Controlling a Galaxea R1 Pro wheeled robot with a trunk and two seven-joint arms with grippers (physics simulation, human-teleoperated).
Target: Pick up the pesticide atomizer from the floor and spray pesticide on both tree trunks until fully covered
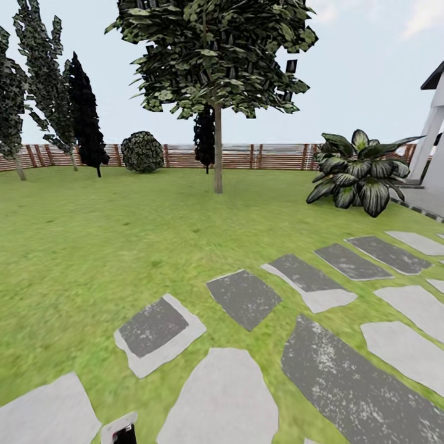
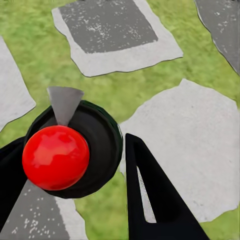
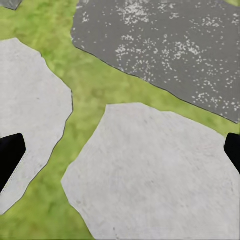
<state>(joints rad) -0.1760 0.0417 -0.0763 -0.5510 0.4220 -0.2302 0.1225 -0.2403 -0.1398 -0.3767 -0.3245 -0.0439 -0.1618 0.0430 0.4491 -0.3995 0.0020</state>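
Left gripper has its fingers clamped around the atomizer, so pickup looks done. Right gripper hangs wide and empty over the paving stones. The tree stands well beyond the stones, just before the fence, trunk looking bare. All spraying's still left, I'd say.

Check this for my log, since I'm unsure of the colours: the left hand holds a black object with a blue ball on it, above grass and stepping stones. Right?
Not quite. The ball on the black object is red, not blue, as the left wrist view shows. The rest stands: the left hand holds it above grass and stepping stones.
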